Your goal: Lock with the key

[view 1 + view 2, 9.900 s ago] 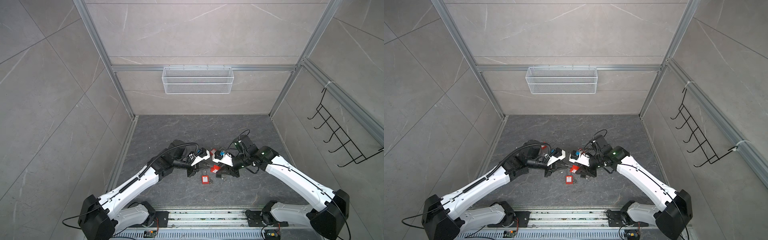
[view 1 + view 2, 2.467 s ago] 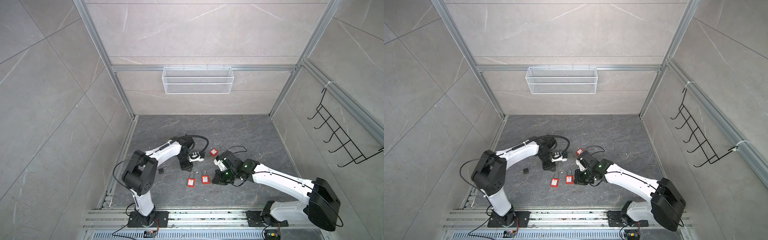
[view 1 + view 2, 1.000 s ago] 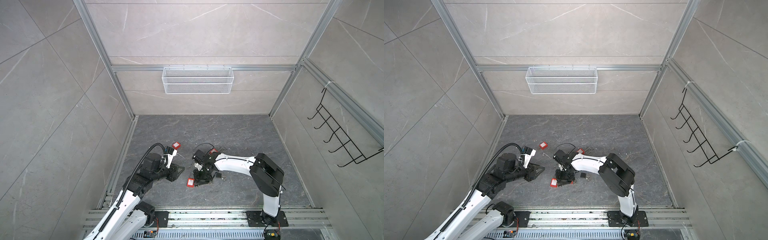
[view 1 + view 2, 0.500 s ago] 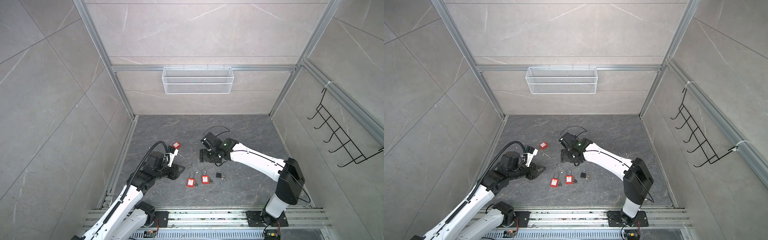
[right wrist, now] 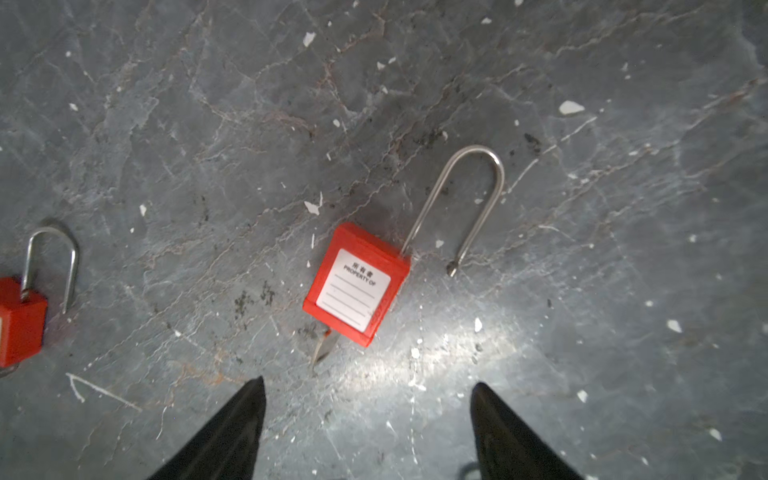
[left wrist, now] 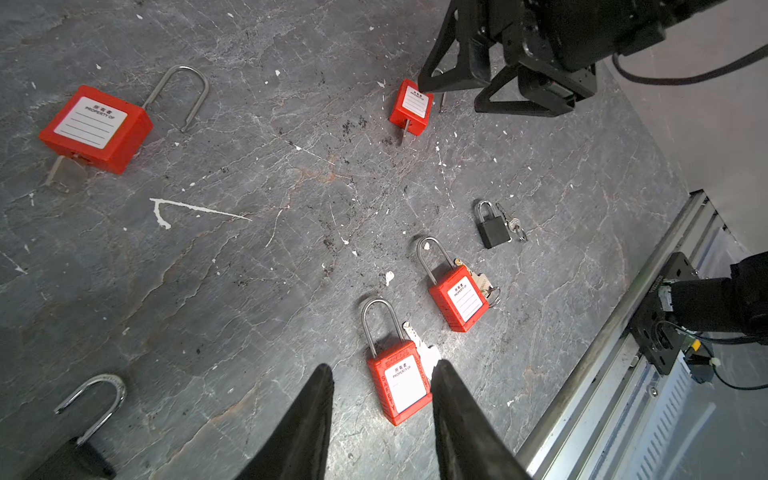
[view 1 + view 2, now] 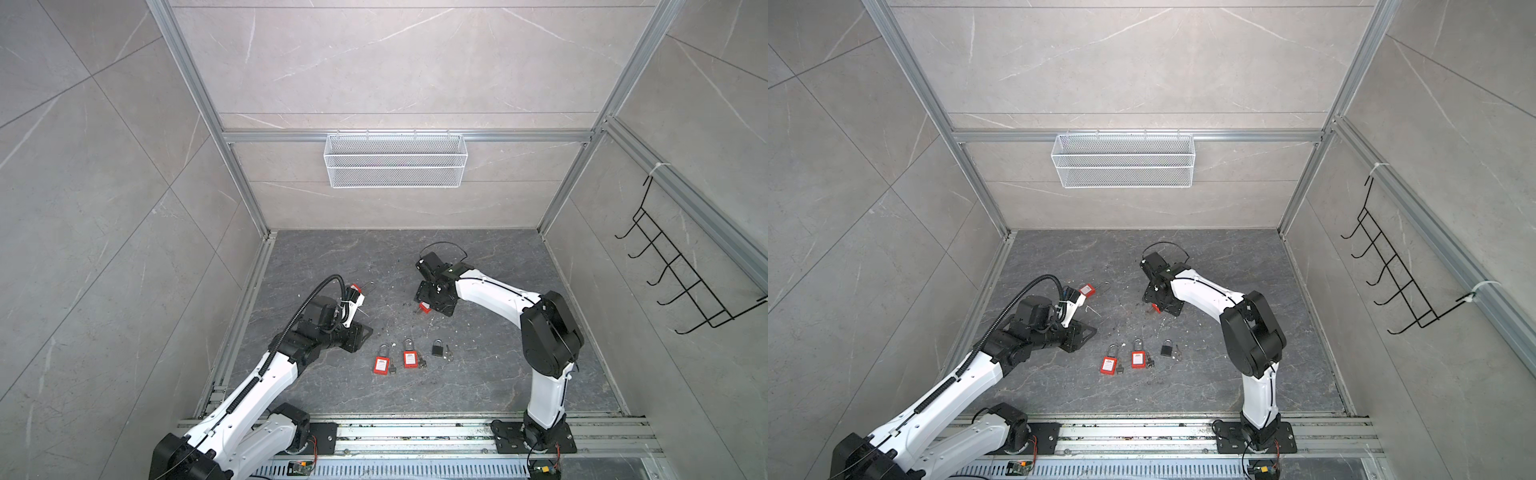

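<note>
A red padlock (image 5: pixel 357 291) lies flat on the dark floor with its shackle (image 5: pixel 469 199) swung open and a key (image 5: pixel 324 349) in its base. My right gripper (image 5: pixel 369 383) hovers just off its key end, open wide and empty; in both top views it (image 7: pixel 432 305) covers most of that padlock (image 7: pixel 424 307). A second red padlock (image 6: pixel 97 129) with an open shackle and a key (image 6: pixel 62 174) lies at the left. My left gripper (image 6: pixel 384 365) is open, holds nothing, and hangs above a closed red padlock (image 6: pixel 401 386).
Another closed red padlock (image 7: pixel 410 359) with keys and a small black padlock (image 7: pixel 436 348) with keys lie in the front row. A black padlock (image 6: pixel 83 436) with an open shackle lies near my left gripper. A wire basket (image 7: pixel 395 160) and hooks (image 7: pixel 681 282) hang on the walls.
My right gripper has moved from the front row of padlocks toward the back and has opened wide. The left arm has moved to the left and lower.
</note>
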Controlling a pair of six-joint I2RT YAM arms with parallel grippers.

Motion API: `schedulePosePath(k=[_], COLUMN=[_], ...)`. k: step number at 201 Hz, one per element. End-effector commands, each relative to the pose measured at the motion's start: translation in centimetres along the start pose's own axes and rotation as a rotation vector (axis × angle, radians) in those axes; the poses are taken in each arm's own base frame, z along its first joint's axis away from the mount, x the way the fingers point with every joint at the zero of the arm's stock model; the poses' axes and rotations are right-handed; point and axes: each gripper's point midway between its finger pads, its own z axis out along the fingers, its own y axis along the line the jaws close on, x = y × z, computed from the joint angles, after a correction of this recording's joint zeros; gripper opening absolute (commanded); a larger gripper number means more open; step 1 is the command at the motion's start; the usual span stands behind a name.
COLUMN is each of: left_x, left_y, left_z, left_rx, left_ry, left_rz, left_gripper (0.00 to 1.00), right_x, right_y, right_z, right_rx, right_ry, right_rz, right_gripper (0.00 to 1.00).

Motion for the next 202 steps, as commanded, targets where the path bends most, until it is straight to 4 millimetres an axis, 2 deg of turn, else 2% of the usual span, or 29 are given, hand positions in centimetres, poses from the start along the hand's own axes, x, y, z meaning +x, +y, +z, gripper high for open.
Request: schedulePosePath(k=[1,41,81,148,175,202], left_x=[-1.4,-0.3,-0.5,-0.1,-0.1,0.0], left_y=[-0.6,-0.2,-0.2,-0.1,-0.1,-0.1], left_z=[-0.1,0.6,0.7,0.8,0.7,0.5], left_rx=[0.025,0.022,0.021,0.018,0.016,0.014], left_ry=[-0.048,-0.024,-0.017,-0.008,-0.009,-0.010], left_rz=[0.066,0.045,0.045,0.007,-0.001,-0.007], left_gripper=[0.42,0.42,0.41,0.40,0.40,0.40], right_x=[-1.0,-1.5,-0.9,-0.4,-0.3,0.0], right_y=[1.5,1.0,0.3,-0.3,-0.6,-1.0], right_z=[0.3,1.8,3.6,4.9,4.9,5.0], right_rx=[-0.021,0.043,0.101,0.107,0.116,0.121], right_ry=[-0.015,-0.027,0.023,0.052,0.055,0.066], right_rz=[0.034,0.038,0.018,-0.017,-0.053,-0.080], right_gripper=[0.83,0.82,0.77,0.62,0.59,0.51])
